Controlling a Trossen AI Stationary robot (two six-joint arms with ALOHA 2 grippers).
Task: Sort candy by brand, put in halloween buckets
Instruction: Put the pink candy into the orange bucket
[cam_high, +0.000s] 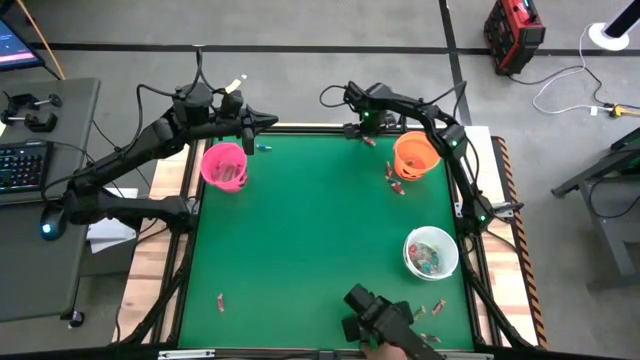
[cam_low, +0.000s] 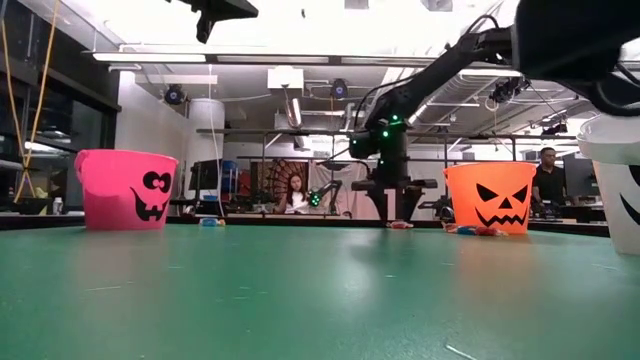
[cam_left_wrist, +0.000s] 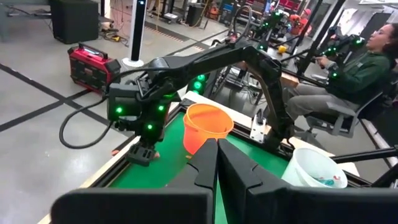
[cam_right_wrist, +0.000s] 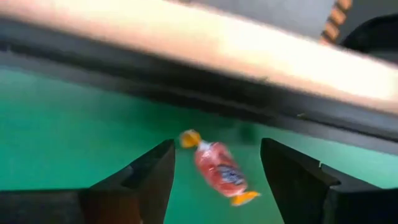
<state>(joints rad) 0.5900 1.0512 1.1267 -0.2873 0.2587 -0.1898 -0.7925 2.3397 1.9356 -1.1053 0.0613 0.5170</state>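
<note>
White bucket (cam_low: 612, 190) cut off at the low view's edge; table-rim (cam_right_wrist: 205, 56) blurred in right wrist view.

place: robotics lab | evidence: more robot arms (cam_left_wrist: 273, 18), seated people (cam_left_wrist: 354, 68)

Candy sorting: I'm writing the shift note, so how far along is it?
Partly done: the white bucket and pink bucket hold sweets. In hand: the right gripper, open, straddles a red candy at the far edge. Left: loose candy near the front and beside the orange bucket.
</note>
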